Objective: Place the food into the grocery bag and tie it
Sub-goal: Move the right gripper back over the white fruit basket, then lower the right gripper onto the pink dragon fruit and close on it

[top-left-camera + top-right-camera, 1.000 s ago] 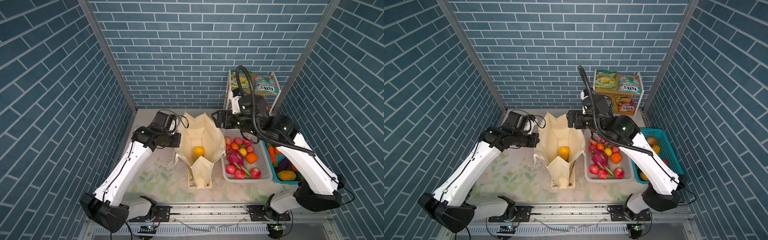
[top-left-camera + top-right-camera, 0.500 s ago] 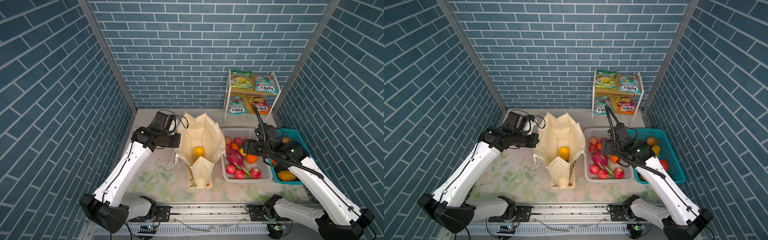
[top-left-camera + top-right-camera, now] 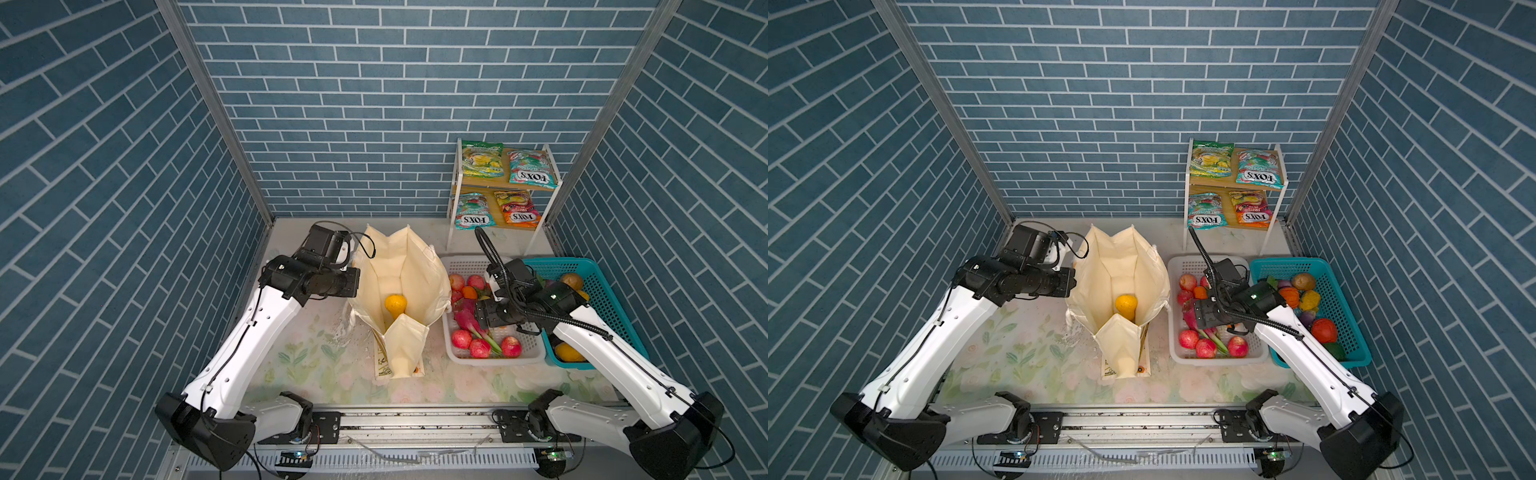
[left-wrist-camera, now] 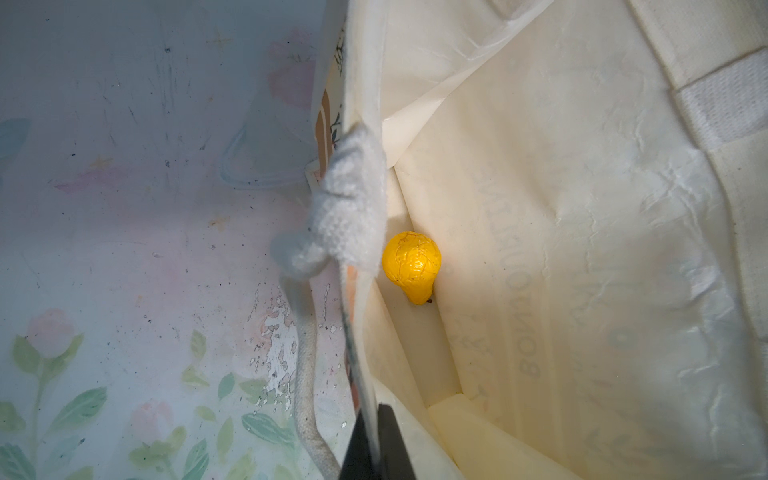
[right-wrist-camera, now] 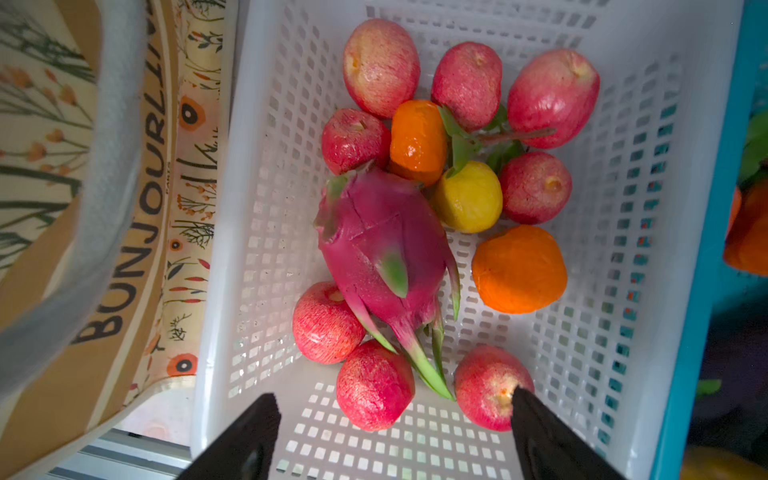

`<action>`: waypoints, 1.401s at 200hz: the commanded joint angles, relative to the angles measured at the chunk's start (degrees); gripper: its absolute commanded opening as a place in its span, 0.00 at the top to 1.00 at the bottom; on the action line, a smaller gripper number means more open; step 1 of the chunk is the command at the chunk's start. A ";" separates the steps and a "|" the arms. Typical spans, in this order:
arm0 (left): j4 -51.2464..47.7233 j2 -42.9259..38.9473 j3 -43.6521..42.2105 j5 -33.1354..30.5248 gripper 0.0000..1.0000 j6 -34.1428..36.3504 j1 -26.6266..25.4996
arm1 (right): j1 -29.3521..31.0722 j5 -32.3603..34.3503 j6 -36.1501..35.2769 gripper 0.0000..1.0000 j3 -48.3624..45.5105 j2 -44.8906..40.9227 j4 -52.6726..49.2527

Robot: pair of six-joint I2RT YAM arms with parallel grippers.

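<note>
The left gripper [image 4: 374,419] pinches the left rim of the tall cream canvas grocery bag [image 3: 419,270], one yellow pear-shaped fruit [image 3: 395,304] inside, while the right gripper [image 5: 394,397], back from the bag, hovers spread over the pink dragon fruit [image 5: 382,241] in the white perforated plastic basket [image 3: 528,351], likely picking next.

left arm [image 3: 249,332]: stretched forward, wrist tipped down, pointing inward | left gripper [image 4: 380,436]: jaws pinched together on grocery bag [image 4: 540,208] rim | right arm [image 3: 602,345]: reaching forward and inward, wrist tipped down | right gripper [image 5: 394,397]: jaws spread wide, holding nothing
</note>
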 commanded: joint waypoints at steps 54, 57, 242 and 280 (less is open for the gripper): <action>0.02 -0.22 -0.11 -0.15 1.00 0.23 -0.16 | -0.08 -3.18 -19.96 0.06 0.17 8.29 2.74; 0.02 -0.20 -0.13 -0.13 1.00 0.21 -0.21 | -0.05 -3.27 -20.14 0.06 0.12 8.74 2.81; 0.00 0.07 0.06 -0.23 1.00 0.59 -0.15 | -0.84 -4.38 -26.50 0.01 -2.25 19.03 12.75; -0.15 0.09 0.24 -0.27 1.00 0.67 -0.20 | -1.57 -4.29 -26.68 0.01 -4.09 19.27 13.93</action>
